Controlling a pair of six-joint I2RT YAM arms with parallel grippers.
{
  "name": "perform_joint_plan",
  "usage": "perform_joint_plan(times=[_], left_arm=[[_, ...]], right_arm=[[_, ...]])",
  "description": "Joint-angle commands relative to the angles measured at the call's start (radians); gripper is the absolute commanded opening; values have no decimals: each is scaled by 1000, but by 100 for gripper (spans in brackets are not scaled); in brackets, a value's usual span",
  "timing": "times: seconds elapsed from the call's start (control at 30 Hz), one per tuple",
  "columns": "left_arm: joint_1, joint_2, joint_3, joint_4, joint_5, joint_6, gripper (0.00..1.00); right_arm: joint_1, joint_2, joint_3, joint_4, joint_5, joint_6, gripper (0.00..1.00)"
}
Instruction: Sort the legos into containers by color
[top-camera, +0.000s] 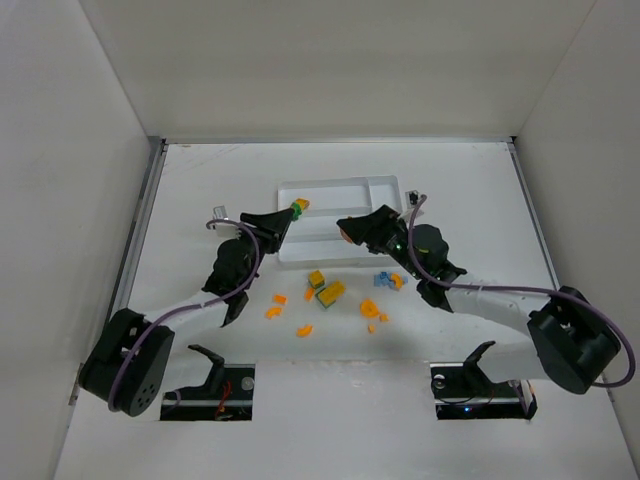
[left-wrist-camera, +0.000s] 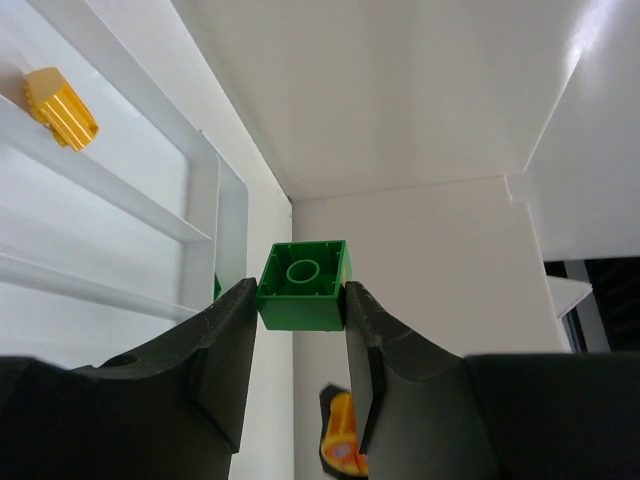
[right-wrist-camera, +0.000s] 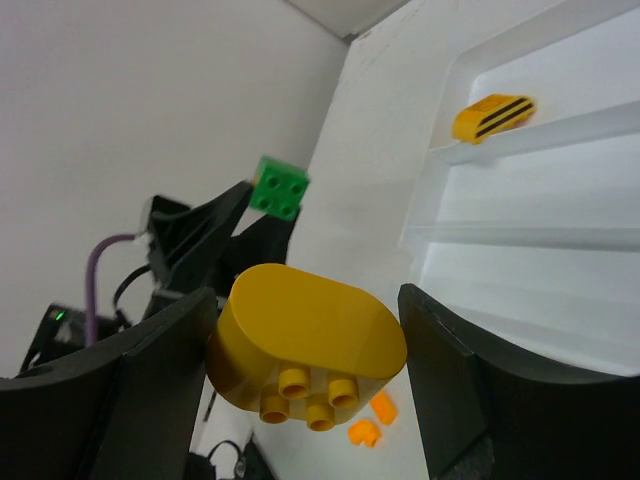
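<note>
Behind both pincers, toward the arm bases, loose legos (top-camera: 330, 292) lie on the table (top-camera: 200, 200): yellow, orange, a few light-blue. The left pincer (left-wrist-camera: 300, 312) pinches a green brick (left-wrist-camera: 303, 283) by its sides, right at the fingertips (left-wrist-camera: 228, 350). The right pincer (right-wrist-camera: 305, 345) pinches a rounded yellow piece (right-wrist-camera: 300, 330). Just past the tips sits the white tray (top-camera: 340, 183), with one small yellow lego (right-wrist-camera: 492, 117) inside. The green brick seems to hang over the tray's end wall, but I cannot tell which section is below. Dropped there, it could bounce out or land with the yellow. The pincers are close together and could bump.
</note>
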Motion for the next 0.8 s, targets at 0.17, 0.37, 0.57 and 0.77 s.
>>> perform_joint_plan(times=[0.17, 0.37, 0.57, 0.77], left_arm=[[-65, -173, -102, 32, 39, 176, 19], [-75, -256, -192, -10, 48, 197, 21], [-82, -288, -249, -17, 51, 205, 22], [-89, -255, -257, -2, 53, 216, 23]], right_arm=[[-122, 269, 369, -291, -3, -202, 65], [-183, 524, 697, -558, 18, -344, 66], [-208, 697, 925, -739, 43, -456, 67], [-199, 803, 1061, -832, 92, -513, 68]])
